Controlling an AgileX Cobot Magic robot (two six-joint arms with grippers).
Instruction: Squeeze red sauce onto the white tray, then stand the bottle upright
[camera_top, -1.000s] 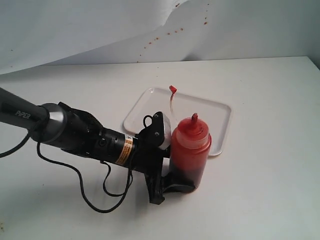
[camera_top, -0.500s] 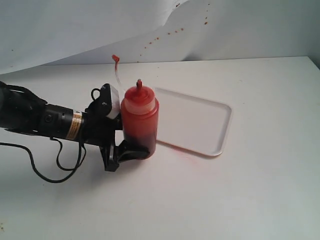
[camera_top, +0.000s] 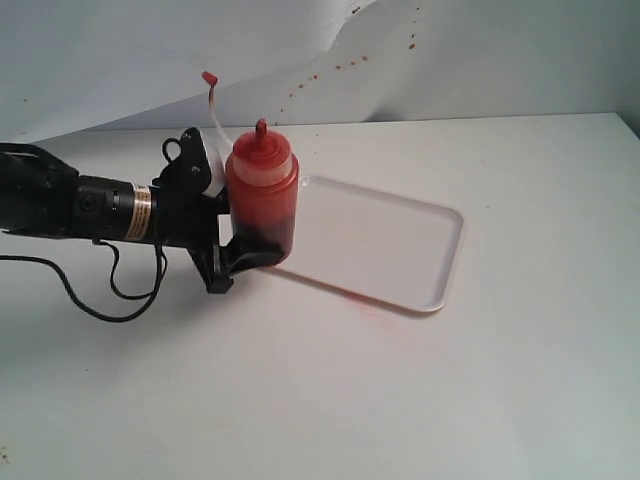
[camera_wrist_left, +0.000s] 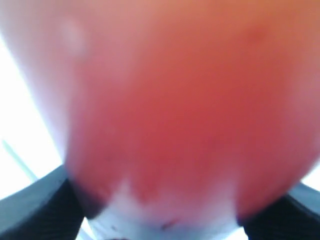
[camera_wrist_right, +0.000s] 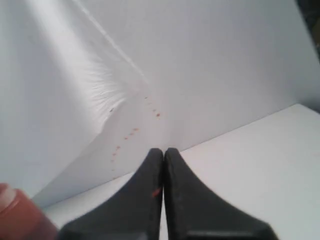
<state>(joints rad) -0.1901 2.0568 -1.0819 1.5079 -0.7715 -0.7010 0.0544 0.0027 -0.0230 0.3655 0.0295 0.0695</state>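
My left end effector (camera_top: 250, 252) gripped the bottle (camera_top: 262, 190) low, upright. The tray (camera_top: 400, 240) lay just beyond it; setting the base on its rim could topple the bottle.

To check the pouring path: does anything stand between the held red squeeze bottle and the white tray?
Nothing visible does. The left end effector holds the translucent red plastic squeeze bottle upright at the edge of the flat rectangular white plastic tray; no object lies on that tray.
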